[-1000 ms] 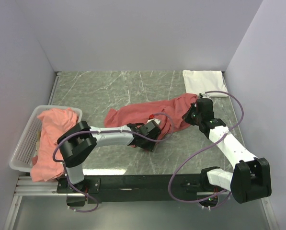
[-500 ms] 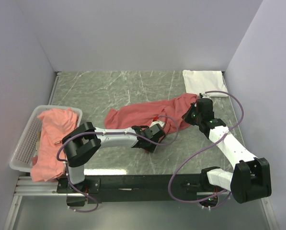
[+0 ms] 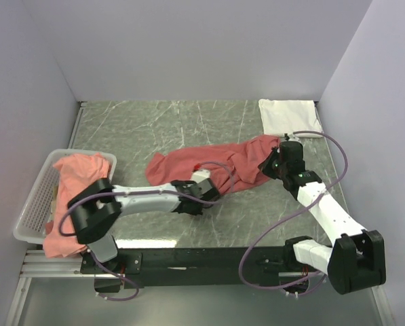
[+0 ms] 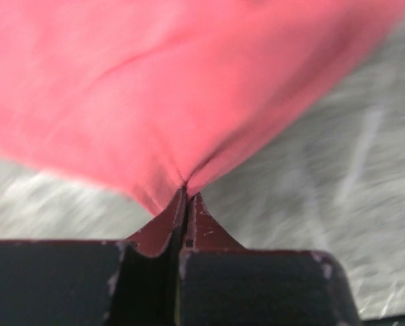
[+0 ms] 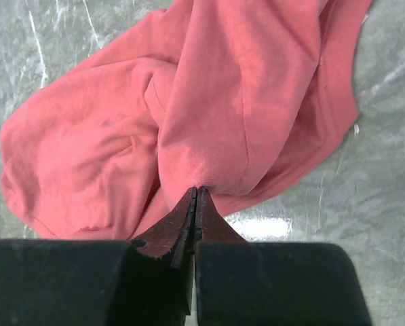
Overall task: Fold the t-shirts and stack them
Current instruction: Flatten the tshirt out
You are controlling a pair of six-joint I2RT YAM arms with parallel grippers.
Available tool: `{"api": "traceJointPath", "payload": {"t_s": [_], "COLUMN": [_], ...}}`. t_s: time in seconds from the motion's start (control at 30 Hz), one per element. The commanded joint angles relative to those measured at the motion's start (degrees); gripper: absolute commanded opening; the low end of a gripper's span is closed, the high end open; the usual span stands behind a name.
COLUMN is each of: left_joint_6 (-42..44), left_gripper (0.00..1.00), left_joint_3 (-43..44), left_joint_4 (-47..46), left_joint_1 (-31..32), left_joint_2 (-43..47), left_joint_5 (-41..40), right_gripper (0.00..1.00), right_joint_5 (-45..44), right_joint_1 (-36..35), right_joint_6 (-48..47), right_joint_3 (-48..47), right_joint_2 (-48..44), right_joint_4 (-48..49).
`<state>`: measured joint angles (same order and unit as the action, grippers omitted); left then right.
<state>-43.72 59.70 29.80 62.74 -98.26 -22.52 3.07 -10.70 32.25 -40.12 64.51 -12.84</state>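
Observation:
A coral-red t-shirt (image 3: 216, 161) lies crumpled across the middle of the table. My left gripper (image 3: 203, 182) is shut on its near edge; in the left wrist view the red t-shirt (image 4: 175, 88) bunches right at the closed gripper tips (image 4: 186, 193). My right gripper (image 3: 273, 157) is shut and empty above the shirt's right end, and in the right wrist view the t-shirt (image 5: 209, 115) lies on the table beyond the gripper tips (image 5: 197, 192). A folded white t-shirt (image 3: 289, 117) lies at the far right corner. More salmon t-shirts (image 3: 76, 187) spill out of the basket.
A white mesh basket (image 3: 36, 204) sits at the left edge of the marble-patterned table (image 3: 155, 129). Grey walls close the table in on the left, back and right. Purple cables loop from both arms.
My left gripper has closed on the near edge of the red t-shirt and shifted left. The shirt's middle has pulled slightly leftward. The right gripper stays shut and empty.

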Motion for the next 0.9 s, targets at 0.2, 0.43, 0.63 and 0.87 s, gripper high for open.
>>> {"api": "traceJointPath", "payload": {"t_s": [0.2, 0.43, 0.63, 0.87], "left_joint_6": [-12.7, -11.82, -11.65, -9.63], "left_gripper": [0.01, 0.01, 0.0, 0.01], "left_joint_3": [-15.3, -17.6, -18.66, -17.52], "left_joint_4": [3.33, 3.51, 3.16, 3.95], "left_joint_1": [-13.94, -20.9, -25.03, -28.72], "left_joint_2": [26.43, 35.5, 38.75, 41.74], "left_joint_5": [3.36, 6.61, 8.98, 10.3], "right_gripper": [0.16, 0.48, 0.6, 0.68], "right_joint_5": [2.56, 0.63, -5.44, -6.75], "right_joint_1": [0.68, -0.46, -5.74, -9.15], "right_joint_6": [5.54, 4.58, 4.93, 6.07], "right_joint_3": [10.22, 11.21, 8.22, 8.39], "right_joint_2": [-12.9, -16.53, -11.7, -8.26], "right_joint_4": [-1.22, -4.47, -4.91, -2.36]}}
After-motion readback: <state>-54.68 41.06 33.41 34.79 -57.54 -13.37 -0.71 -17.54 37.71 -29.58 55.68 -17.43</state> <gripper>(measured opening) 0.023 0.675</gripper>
